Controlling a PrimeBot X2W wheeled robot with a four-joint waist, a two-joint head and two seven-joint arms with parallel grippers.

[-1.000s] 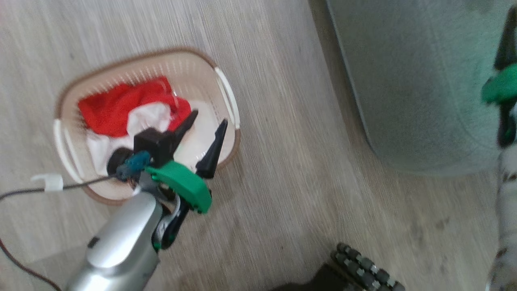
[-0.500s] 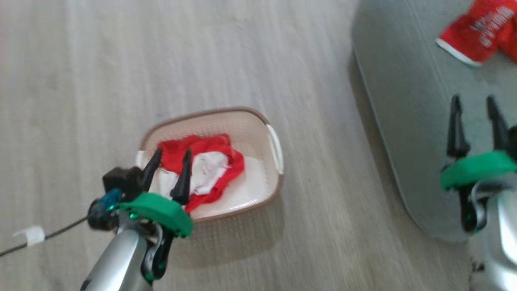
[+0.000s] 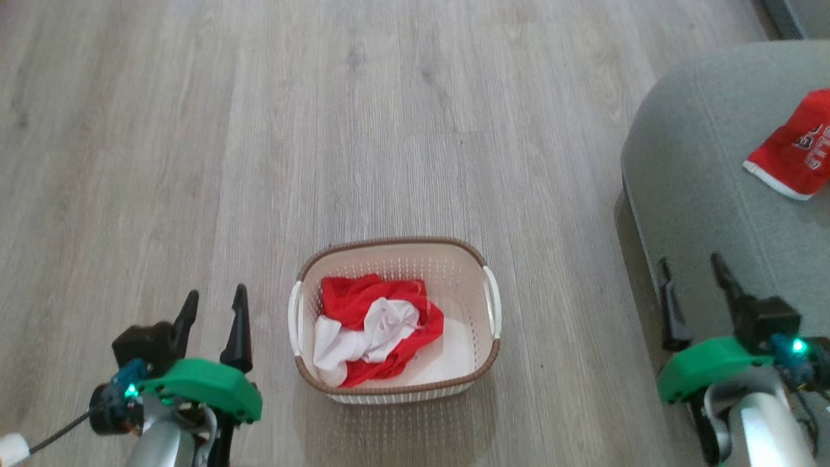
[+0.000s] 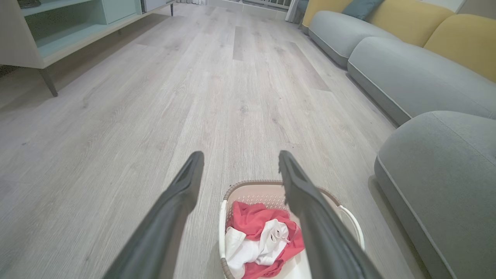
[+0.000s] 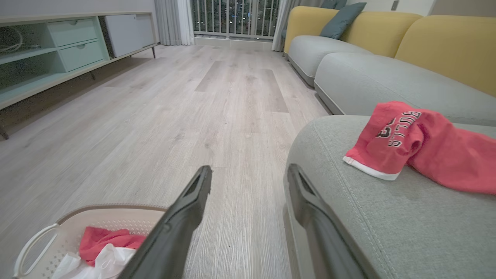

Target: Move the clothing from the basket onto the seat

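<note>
The cream basket point(image 3: 463, 275) stands on the wood floor in the lower middle of the head view, holding crumpled red and white clothing point(image 3: 376, 327). A second red garment point(image 3: 794, 152) with "BULLS" lettering lies on the grey seat point(image 3: 700, 175) at the right. My left gripper point(image 3: 214, 303) is open and empty, to the left of the basket and clear of it. My right gripper point(image 3: 690, 275) is open and empty over the seat's near edge. The left wrist view shows the basket point(image 4: 350, 219) and its clothing point(image 4: 263, 242) between my fingers point(image 4: 298, 186). The right wrist view shows the garment point(image 5: 410, 141) on the seat point(image 5: 348, 201).
Further grey sofa cushions point(image 4: 410, 77) with yellow backs point(image 5: 445, 42) run along the right. A low pale cabinet point(image 4: 58, 35) on thin legs stands at the far left. Open wood floor point(image 3: 363, 130) stretches ahead of the basket. A cable point(image 3: 61, 431) trails from my left wrist.
The head camera has risen and swung, so the whole scene shifted. My left gripper has come out from over the basket and now sits to its left, empty. The right gripper has dropped lower in view.
</note>
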